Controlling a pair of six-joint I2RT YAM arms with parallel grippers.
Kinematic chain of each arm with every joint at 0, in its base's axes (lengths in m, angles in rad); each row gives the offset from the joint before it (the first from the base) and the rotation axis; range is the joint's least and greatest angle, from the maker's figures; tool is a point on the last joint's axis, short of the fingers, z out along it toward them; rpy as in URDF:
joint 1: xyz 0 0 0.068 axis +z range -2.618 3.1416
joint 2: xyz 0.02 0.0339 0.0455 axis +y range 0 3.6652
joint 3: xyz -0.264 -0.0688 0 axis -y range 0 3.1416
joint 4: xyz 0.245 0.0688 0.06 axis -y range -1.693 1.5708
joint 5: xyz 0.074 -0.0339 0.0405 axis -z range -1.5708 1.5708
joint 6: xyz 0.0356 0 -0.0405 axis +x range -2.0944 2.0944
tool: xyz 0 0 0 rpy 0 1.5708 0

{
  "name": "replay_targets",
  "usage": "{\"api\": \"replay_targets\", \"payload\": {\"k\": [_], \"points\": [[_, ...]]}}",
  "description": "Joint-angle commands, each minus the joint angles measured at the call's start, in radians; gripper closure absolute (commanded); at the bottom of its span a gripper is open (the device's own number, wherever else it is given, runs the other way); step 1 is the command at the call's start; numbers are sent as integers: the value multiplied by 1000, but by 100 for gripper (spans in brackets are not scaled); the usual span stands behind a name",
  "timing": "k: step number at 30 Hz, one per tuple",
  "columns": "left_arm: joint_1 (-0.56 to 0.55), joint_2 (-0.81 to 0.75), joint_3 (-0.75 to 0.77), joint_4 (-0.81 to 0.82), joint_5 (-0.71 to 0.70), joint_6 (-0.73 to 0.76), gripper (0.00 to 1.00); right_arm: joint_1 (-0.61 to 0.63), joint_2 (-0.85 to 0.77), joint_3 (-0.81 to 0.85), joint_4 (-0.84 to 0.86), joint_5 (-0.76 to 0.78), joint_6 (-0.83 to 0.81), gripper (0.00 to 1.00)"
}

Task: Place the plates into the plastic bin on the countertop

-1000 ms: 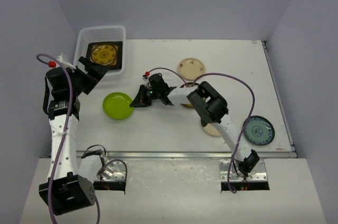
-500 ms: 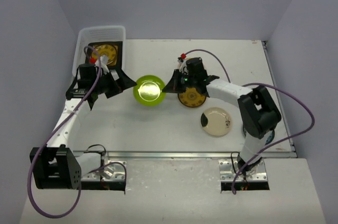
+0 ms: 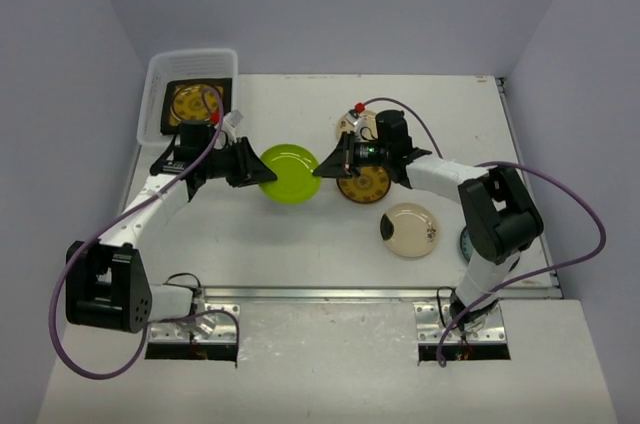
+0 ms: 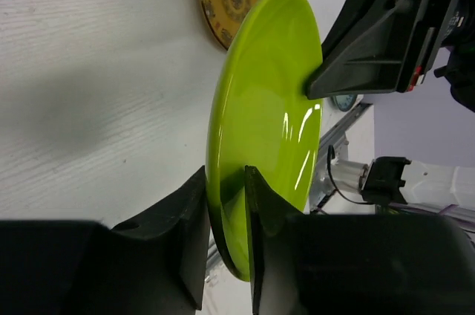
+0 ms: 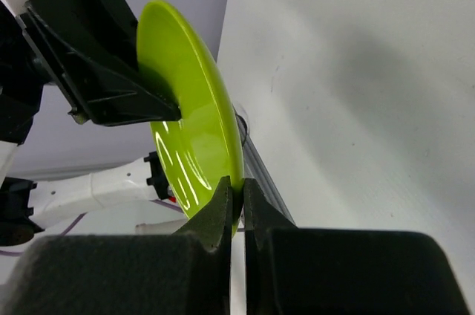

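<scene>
Handover at mid-frame: my left jaws have just closed from wide onto the left rim of the lime-green plate (image 3: 290, 172) while the right jaws still pinch its right rim, so next I'd release right and carry it to the plastic bin (image 3: 190, 52) at upper left.

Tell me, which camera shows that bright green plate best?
The top external view: the lime-green plate shows almost whole, gripped at opposite rims by the left claw and right claw. Both wrist views show it nearly edge-on, partly hidden behind claw fingers.
</scene>
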Motion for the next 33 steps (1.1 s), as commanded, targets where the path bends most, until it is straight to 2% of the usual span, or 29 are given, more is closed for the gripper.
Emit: {"api": "replay_targets", "payload": {"k": [1,3,6,7,8,9,11,15,17,19,22,26,29,32,33], "points": [[-1,-34,35,83,-21,-33,100,0,-2,0,148,-77,63,100],[-1,-46,48,95,-59,-54,100,-2,-3,-4,144,-64,53,99],[11,-55,105,90,-200,-117,100,-33,-20,-35,99,-15,15,17],[26,-49,128,83,-239,-134,100,-48,-30,-50,84,4,1,2],[49,-37,152,82,-264,-152,100,-62,-44,-65,58,19,-7,1],[143,-2,179,88,-267,-219,100,-86,-67,-119,51,34,-17,1],[264,45,231,127,-278,-313,100,-138,-114,-187,49,49,-37,1],[373,150,329,160,-437,-427,100,-195,-205,-295,48,32,-56,1],[395,252,386,163,-543,-464,100,-214,-247,-331,49,18,-55,1],[406,410,522,132,-584,-470,97,-243,-276,-381,51,-5,-56,1],[409,613,758,43,-604,-429,96,-270,-330,-423,40,-24,-67,1],[421,788,1014,-64,-626,-382,96,-320,-387,-433,-22,-30,-107,1],[439,881,1072,-76,-562,-385,93,-334,-408,-419,-74,-19,-144,1],[439,975,1136,-88,-476,-382,84,-338,-410,-372,-160,21,-204,1],[439,983,1141,-88,-461,-381,77,-338,-409,-356,-192,41,-226,1]]}}
